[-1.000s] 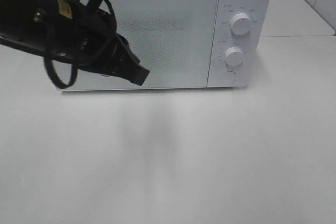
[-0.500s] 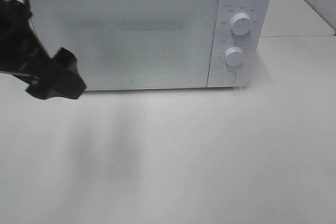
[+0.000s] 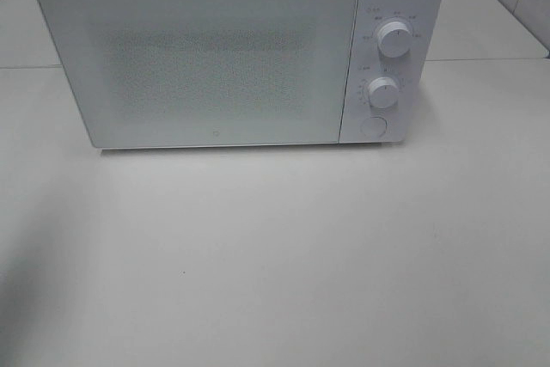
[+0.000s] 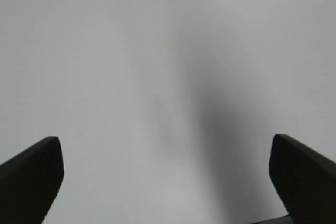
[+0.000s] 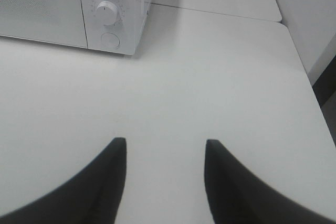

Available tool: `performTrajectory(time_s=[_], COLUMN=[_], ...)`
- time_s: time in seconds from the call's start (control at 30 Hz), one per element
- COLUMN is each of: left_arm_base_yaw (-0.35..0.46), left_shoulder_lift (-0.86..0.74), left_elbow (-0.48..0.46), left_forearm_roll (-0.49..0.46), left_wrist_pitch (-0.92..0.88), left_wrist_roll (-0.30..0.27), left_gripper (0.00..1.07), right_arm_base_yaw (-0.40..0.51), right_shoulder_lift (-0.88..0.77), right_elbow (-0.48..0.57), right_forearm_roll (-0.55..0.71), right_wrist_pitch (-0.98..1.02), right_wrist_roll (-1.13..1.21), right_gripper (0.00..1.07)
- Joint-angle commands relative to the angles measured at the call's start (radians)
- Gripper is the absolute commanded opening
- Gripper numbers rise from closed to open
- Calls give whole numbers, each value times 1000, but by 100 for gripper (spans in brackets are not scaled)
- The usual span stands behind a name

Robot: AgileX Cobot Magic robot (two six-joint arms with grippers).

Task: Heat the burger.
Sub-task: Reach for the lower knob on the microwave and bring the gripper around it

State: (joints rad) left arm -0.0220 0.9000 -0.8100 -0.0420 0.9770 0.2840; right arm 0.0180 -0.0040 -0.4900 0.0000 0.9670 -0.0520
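Left gripper (image 4: 164, 145) is gone from the overhead shot — a second ago it hung across the microwave (image 3: 215, 58) door (image 3: 206, 75), half a second ago it sat at the left edge, and now no arm shows there. The door reads the same in all three: shut.

Left fingers (image 4: 29, 179): spread wide, tips far apart, nothing between them. Beyond them there is only a plain white surface (image 4: 131, 51) with a soft grey shadow band running through it.

Right gripper (image 5: 165, 142): fingers (image 5: 102, 184) part-way apart, gap bare, nothing gripped. They hover over the white table (image 5: 210, 77), well apart from the microwave's control end. That wrist view also catches the lower knob (image 5: 107, 12), the round button (image 5: 111, 40) and a slice of the door's speckled window.

Overhead: the microwave stands at the back of the table, with the door on the left and the control panel (image 3: 391, 58) on the right. On the panel the upper knob (image 3: 394, 39) sits above the lower knob, and the button is at the bottom. The table in front of it is plain white with a faint shadow at the left.

Burger: not visible in any view. The door window is a fine speckled mesh and I can make out nothing through it — cannot tell whether the burger is inside.
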Motion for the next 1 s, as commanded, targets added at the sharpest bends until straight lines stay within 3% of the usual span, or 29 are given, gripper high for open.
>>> performTrajectory(time_s=[0.03,0.17,0.4,0.5,0.8,1.0], left_arm_base_yaw=[62,64,64,64,64,64], left_shoulder_lift=[-131,-243,-488,-565,-729,-931], left_elbow=[80,134,251,286,309,312], left_forearm_roll=[-37,-53,-84,-84,-72,-37], left_wrist_pitch=[33,45,38,35,59,59], left_wrist_roll=[43,44,-73,-85,-85,-140], left_gripper=[101,101,101,101,101,101], right_arm_base_yaw=[-3,-3,-3,-3,-3,-3], right_shoulder_lift=[-27,-27,-27,-27,-27,-27], right_elbow=[0,0,0,0,0,0], right_forearm_roll=[-8,-8,-8,-8,-8,-8], right_wrist_pitch=[-6,-6,-6,-6,-6,-6], right_wrist_roll=[-9,-9,-9,-9,-9,-9], right_gripper=[49,49,49,49,49,49])
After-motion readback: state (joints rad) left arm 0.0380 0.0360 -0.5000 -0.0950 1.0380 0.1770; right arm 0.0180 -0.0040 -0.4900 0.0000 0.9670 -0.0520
